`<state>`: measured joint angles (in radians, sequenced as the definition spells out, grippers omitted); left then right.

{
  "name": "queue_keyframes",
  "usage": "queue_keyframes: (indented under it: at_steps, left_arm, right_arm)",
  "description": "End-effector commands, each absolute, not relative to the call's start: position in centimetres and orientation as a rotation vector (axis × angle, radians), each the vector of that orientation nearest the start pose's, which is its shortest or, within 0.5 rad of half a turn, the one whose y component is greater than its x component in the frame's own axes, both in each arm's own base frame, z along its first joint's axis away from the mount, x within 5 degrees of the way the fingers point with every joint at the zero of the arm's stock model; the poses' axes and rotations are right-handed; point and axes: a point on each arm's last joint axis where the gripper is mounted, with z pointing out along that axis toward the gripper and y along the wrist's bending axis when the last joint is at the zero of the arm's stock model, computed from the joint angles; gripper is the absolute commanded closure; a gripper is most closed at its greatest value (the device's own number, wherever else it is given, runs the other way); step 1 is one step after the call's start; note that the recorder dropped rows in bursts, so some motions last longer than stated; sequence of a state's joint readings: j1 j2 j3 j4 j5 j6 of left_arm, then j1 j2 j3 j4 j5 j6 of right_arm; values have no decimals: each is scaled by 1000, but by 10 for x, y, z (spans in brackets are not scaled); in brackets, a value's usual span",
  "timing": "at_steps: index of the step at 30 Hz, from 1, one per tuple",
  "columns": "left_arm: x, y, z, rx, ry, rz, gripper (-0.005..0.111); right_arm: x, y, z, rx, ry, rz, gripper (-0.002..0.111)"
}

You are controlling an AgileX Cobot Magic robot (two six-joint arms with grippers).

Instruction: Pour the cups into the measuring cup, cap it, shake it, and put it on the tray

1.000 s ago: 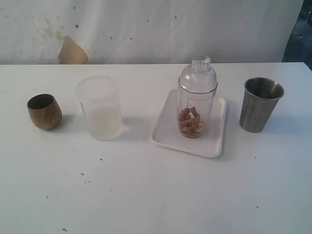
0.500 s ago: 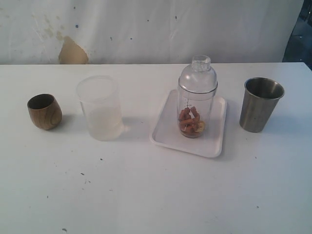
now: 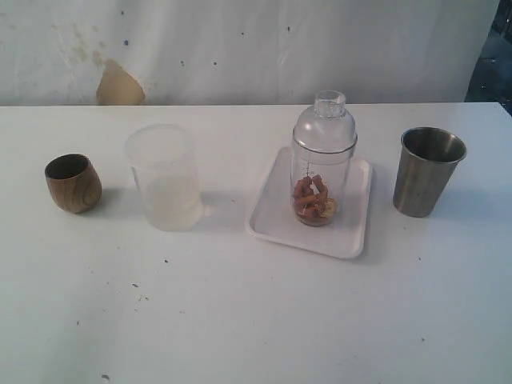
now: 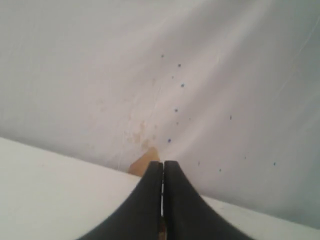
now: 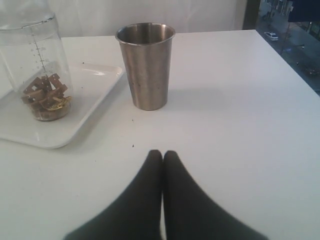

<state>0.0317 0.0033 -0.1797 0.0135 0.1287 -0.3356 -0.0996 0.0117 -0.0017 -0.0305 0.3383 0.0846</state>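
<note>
The capped measuring cup point(image 3: 322, 164) stands upright on the white tray point(image 3: 276, 220), with brown pieces in its bottom; the right wrist view shows it too point(image 5: 37, 75), on the tray point(image 5: 90, 107). The brown wooden cup point(image 3: 73, 183) sits at the far left. The steel tumbler point(image 3: 426, 171) stands upright right of the tray, and in the right wrist view point(image 5: 146, 65) it is ahead of my shut right gripper point(image 5: 162, 153). My left gripper point(image 4: 162, 163) is shut on nothing and faces the back wall. Neither arm shows in the exterior view.
A frosted translucent cup point(image 3: 165, 178) stands between the wooden cup and the tray. The white table point(image 3: 256, 312) ends at a white wall with a brown patch point(image 3: 120, 85). The table's right edge point(image 5: 287, 55) runs past the tumbler.
</note>
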Motion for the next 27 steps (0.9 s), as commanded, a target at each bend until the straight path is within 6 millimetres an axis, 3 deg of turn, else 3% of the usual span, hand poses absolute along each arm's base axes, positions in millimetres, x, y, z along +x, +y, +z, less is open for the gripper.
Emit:
queue_keyframes:
  at_steps: [1, 5, 10, 25, 27]
  left_arm:
    - [52, 2, 229, -282, 1508, -239, 106]
    - [56, 2, 204, -296, 1580, -233, 106]
    - [56, 2, 193, -311, 1684, -218, 106]
    - [56, 2, 195, -306, 1656, -221, 106]
    - [56, 3, 195, -228, 1666, -143, 106]
  right_arm:
    - [54, -6, 182, 145, 1823, -44, 108]
    - [54, -6, 182, 145, 1823, -44, 108]
    - [54, -6, 182, 145, 1823, -44, 108]
    - [54, -6, 182, 145, 1823, -44, 108]
    - [54, -6, 182, 145, 1823, -44, 108]
